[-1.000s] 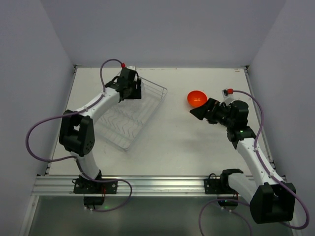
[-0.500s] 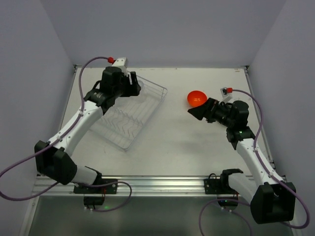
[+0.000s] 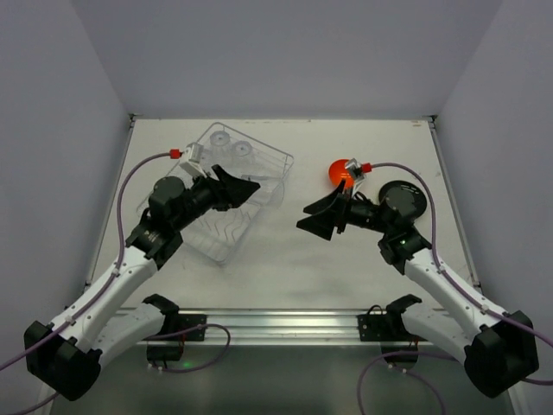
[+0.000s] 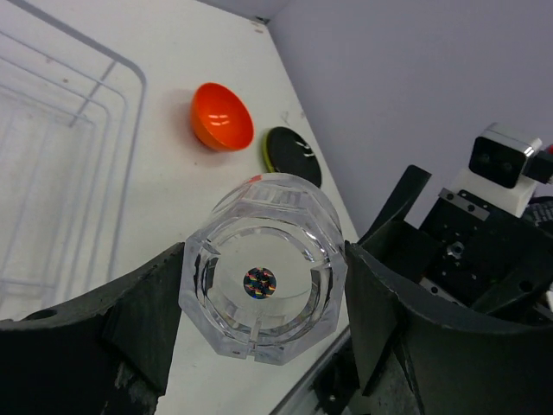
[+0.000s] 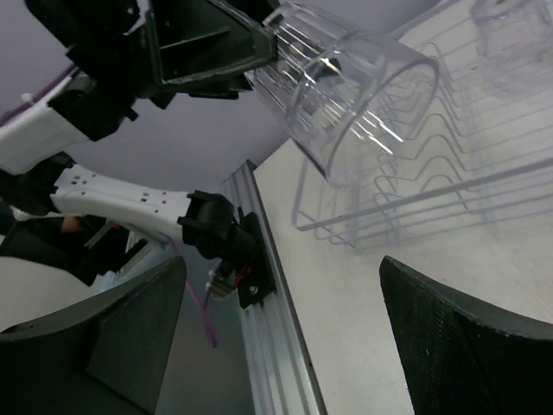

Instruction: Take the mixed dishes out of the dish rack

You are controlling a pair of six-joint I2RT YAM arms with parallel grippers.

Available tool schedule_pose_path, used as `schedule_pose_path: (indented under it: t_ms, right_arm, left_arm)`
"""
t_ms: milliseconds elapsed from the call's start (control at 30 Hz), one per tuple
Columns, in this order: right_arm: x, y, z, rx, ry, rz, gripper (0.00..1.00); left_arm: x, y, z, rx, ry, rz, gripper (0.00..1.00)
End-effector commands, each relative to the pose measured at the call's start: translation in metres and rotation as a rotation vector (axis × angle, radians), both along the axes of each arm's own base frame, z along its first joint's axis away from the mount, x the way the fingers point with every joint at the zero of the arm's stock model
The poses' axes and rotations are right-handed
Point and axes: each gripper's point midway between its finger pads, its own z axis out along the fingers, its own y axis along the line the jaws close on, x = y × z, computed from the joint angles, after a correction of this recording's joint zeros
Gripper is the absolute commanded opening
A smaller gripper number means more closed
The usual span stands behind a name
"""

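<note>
My left gripper (image 3: 246, 191) is shut on a clear tumbler (image 4: 263, 278) and holds it in the air over the right side of the silver wire dish rack (image 3: 200, 226). The held tumbler also shows in the right wrist view (image 5: 350, 82). Two more clear tumblers (image 3: 231, 143) stand at the rack's far end. My right gripper (image 3: 313, 218) is open and empty, pointing left toward the held tumbler. The orange bowl (image 3: 343, 173) and the black plate (image 3: 403, 197) lie on the table right of the rack. Both also show in the left wrist view: the bowl (image 4: 222, 116) and the plate (image 4: 292, 156).
The rack's upright tines (image 5: 432, 173) lie just under the held tumbler. The aluminium rail (image 3: 276, 324) with both arm bases runs along the near edge. Grey walls close in the table on the left, back and right.
My left gripper has drawn back from the rack's far end toward the middle with a tumbler. My right gripper has swung left off the plate, which now shows.
</note>
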Motion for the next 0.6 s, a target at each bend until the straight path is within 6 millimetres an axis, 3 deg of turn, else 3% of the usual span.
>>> schedule_pose_path:
  t_ms: [0,33,100,133,333,567]
  right_arm:
    - [-0.016,0.012,0.044,0.111,-0.141,0.043,0.94]
    - [-0.020,0.015,0.042,0.122,-0.131,0.060,0.93]
    - [-0.032,0.021,0.055,0.180,-0.166,0.108,0.91]
    - [-0.033,0.024,0.057,0.190,-0.171,0.112,0.86]
    - [-0.027,0.038,0.073,0.219,-0.177,0.055,0.81]
    - [-0.031,0.055,0.081,0.225,-0.187,0.076,0.59]
  left_arm:
    - [-0.027,-0.007,0.057,-0.281,-0.107,-0.042,0.00]
    - [-0.033,-0.009,0.057,-0.337,-0.075,-0.057,0.00]
    - [-0.043,-0.013,0.052,-0.395,-0.068,-0.097,0.00]
    - [-0.048,-0.017,0.050,-0.425,-0.042,-0.122,0.00]
    - [-0.060,-0.032,0.025,-0.508,0.051,-0.209,0.00]
    - [-0.066,-0.034,0.023,-0.529,0.061,-0.226,0.00]
